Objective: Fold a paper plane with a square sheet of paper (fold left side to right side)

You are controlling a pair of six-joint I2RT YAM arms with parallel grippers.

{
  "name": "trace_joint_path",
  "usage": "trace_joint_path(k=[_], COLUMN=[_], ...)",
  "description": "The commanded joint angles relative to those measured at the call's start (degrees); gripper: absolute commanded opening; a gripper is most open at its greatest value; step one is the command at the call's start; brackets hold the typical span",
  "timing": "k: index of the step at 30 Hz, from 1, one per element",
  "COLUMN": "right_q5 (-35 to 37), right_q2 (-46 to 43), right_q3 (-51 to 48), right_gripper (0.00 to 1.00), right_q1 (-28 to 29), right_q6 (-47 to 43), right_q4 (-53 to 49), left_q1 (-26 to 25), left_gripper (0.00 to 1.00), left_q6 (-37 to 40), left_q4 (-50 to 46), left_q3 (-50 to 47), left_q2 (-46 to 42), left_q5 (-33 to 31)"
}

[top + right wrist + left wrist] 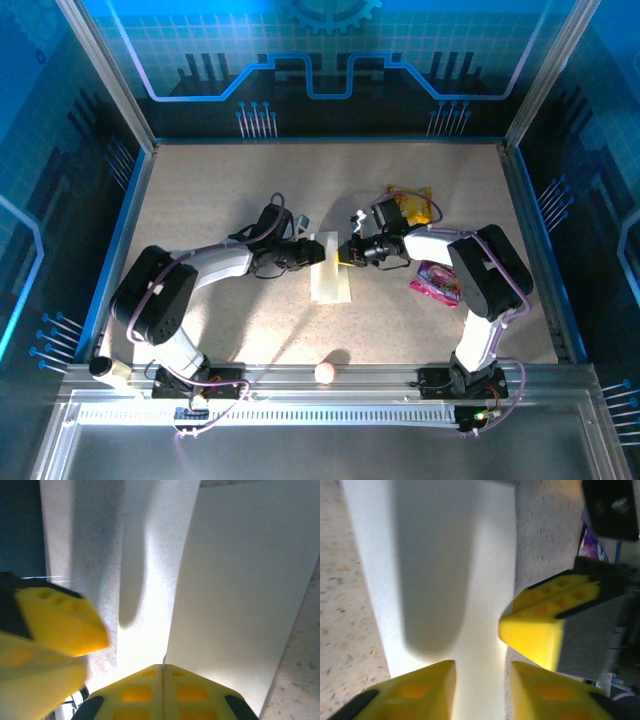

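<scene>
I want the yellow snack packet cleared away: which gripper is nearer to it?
Right. The right gripper, at the folded paper's right edge, lies on the yellow snack packet's side; the left gripper is across the paper, farther off.

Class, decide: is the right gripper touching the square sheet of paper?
Touching. The right wrist view shows the right gripper shut, an edge of the square sheet of paper running into its fingertip seam.

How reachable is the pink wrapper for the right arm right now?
Probably not readily: the right end effector is shut on the folded paper, and the pink wrapper lies tucked beside that arm's own elbow, an awkward fold-back.
</scene>
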Motion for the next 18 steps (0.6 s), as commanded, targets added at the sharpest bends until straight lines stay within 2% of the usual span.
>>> trace_joint_path(k=[1, 3, 7, 18], right_q5=[2.9, 4.11, 5.95, 7.76], right_q2=[1.64, 2.06, 2.87, 3.44], right_q3=[1.73, 2.4, 3.68, 4.39], right_gripper=[0.0, 0.0, 0.0, 0.0], right_q1=[0.58, 0.58, 0.59, 0.58], right_q6=[-0.79, -1.18, -2.29, -2.61], right_q4=[-3.34, -4.48, -6.79, -9.14], left_q1=[-0.32, -0.33, -0.41, -2.59], left_gripper=[0.48, 0.58, 0.66, 0.69], left_q6=[3.7, 5.0, 6.35, 6.89], left_q4=[-4.94, -6.86, -8.64, -9.2], left_q3=[-0.73, -0.83, -0.38, 4.55], left_q2=[-4.85, -5.5, -4.0, 3.05], left_q5=[-6.27, -7.46, -7.42, -7.11])
